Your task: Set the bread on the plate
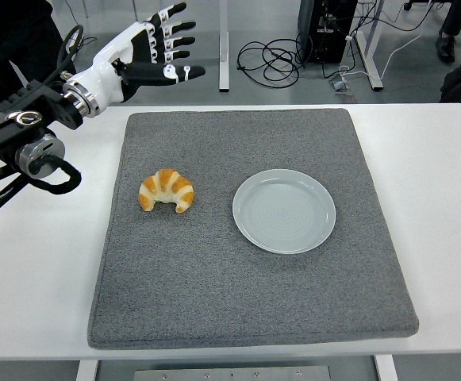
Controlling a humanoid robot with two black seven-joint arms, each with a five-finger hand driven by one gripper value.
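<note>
From where I sit, the grey mat (246,294) is open across its near half and along its far edge. Only two things stand on it — the croissant (167,190) toward the left edge and the plate (284,210) right of centre, with a clear lane between them. My left hand (152,49) hangs spread beyond the mat's far-left corner, well apart from both.

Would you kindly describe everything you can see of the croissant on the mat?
The croissant is a small golden-brown crescent with paler cream bands across its ridged back. It looks like baked pastry and appears whole. It lies flat on the grey mat, its two tips pointing toward the table's near edge, left of the plate and apart from it. Only the mat touches it; the left hand is open, raised beyond the mat's far left corner.
</note>
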